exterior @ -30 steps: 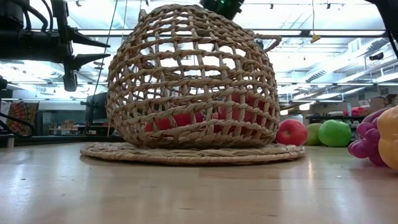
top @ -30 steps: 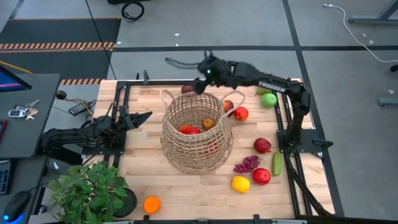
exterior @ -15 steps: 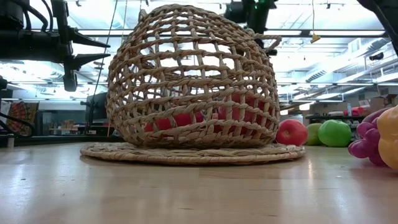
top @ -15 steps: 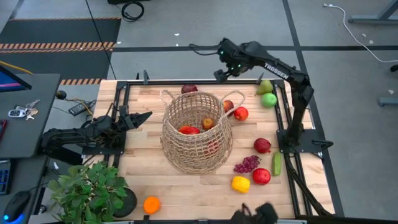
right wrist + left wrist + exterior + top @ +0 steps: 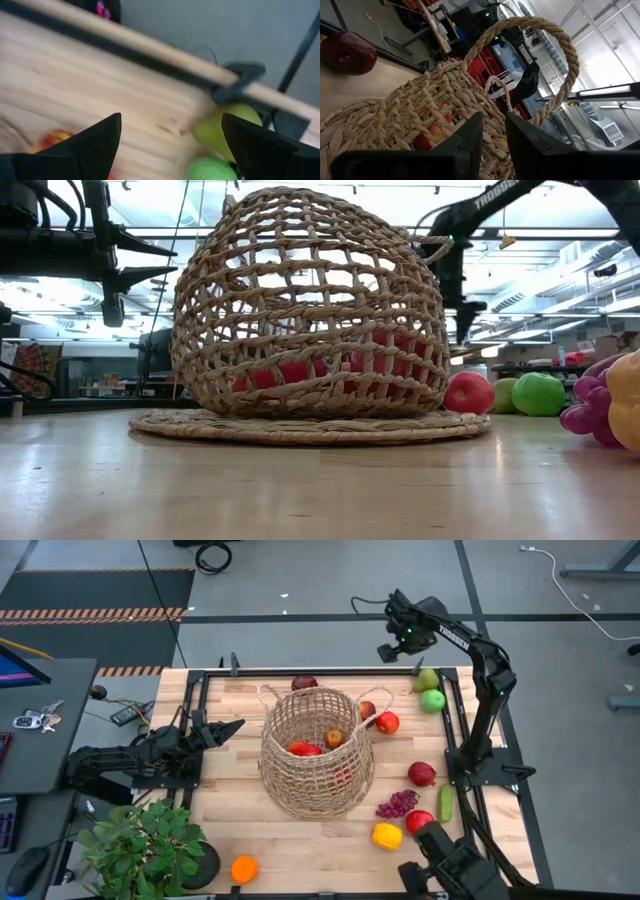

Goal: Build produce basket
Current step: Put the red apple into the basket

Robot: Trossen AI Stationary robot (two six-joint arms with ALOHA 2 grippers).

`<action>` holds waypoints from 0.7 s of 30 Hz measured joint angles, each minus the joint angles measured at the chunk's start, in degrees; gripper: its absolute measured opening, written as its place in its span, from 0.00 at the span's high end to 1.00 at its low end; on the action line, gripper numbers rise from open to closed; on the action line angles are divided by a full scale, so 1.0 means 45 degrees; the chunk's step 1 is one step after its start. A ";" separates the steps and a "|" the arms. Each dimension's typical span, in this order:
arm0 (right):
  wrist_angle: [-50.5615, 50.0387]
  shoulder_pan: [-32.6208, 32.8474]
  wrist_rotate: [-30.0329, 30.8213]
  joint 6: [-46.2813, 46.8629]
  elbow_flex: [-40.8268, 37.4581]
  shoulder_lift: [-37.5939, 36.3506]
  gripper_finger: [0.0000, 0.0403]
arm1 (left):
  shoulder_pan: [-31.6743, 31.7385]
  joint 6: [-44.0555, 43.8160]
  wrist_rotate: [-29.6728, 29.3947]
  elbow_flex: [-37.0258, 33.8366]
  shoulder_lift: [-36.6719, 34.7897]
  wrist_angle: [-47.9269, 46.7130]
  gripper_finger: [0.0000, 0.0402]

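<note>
The tan wicker basket (image 5: 318, 750) stands upright at mid-table on its flat base, with a red pepper (image 5: 303, 749) and other fruit inside. Around it lie a dark red apple (image 5: 303, 683), two apples (image 5: 387, 722), a pear (image 5: 427, 680), a green apple (image 5: 432, 699), grapes (image 5: 397, 804), a cucumber (image 5: 444, 803), a yellow bell pepper and an orange (image 5: 243, 868). My right gripper (image 5: 390, 650) hangs open and empty above the table's far edge, just left of the pear (image 5: 225, 125). My left gripper (image 5: 232, 726) waits partly open, left of the basket (image 5: 420, 125).
A potted green plant (image 5: 150, 845) fills the near left corner. A black frame rail (image 5: 300, 670) runs along the far edge, and another runs down the right side. A dark shape (image 5: 450, 870) shows at the picture's near edge, right of centre. Bare wood lies in front of the basket.
My right gripper has come down from the basket's far rim and swung toward the table's far right corner, ending above the far edge near the pear. The basket and fruit have stayed put. A dark shape has come into the high view at the near edge.
</note>
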 joint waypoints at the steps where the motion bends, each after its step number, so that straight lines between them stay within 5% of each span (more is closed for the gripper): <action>1: -0.0030 -0.0073 0.0011 -0.0108 -0.0229 0.0000 0.14 | 0.0003 -0.0005 0.0005 0.0002 0.0002 0.0000 0.77; 21: -0.2128 -0.0302 0.1630 -0.1183 -0.4194 -0.0005 0.14 | 0.0003 -0.0005 0.0001 0.0002 0.0002 -0.0001 0.78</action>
